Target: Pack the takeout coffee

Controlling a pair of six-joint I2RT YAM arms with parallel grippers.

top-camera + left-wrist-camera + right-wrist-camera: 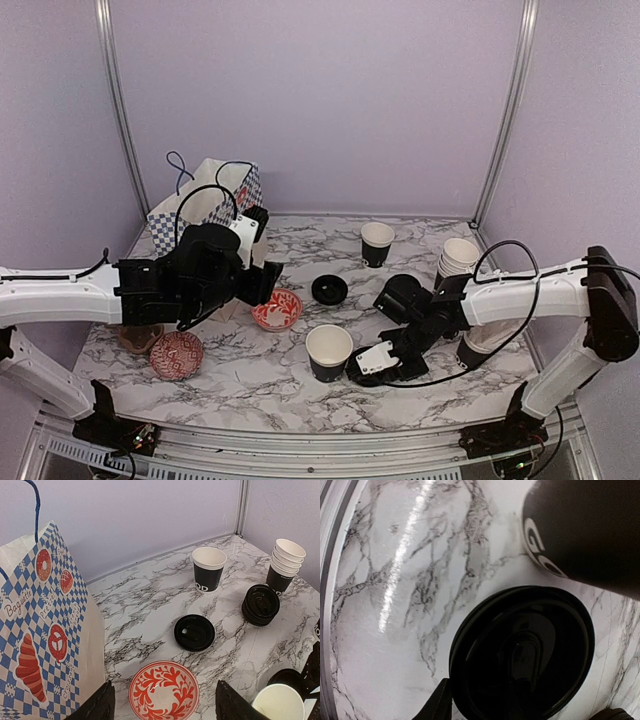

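Note:
An open black paper cup (329,352) (278,703) with a cream inside stands near the front, with no lid on it. My right gripper (372,366) is low beside it, at a black lid (522,652). One fingertip (439,702) sits against the outside of the lid's rim; the other is lost against the dark lid, so a grip does not show. The cup's lettered side (585,530) is just to the left of the lid. A second open cup (377,243) (209,568) stands at the back. My left gripper (262,283) (162,702) hangs open over a red patterned bowl (164,692).
A checked paper bag (210,200) (45,630) stands at the back left. A loose black lid (329,289) (194,632) lies mid-table. A stack of lids (260,605) and a stack of cups (459,257) (285,562) are on the right. Another red bowl (177,354) sits front left.

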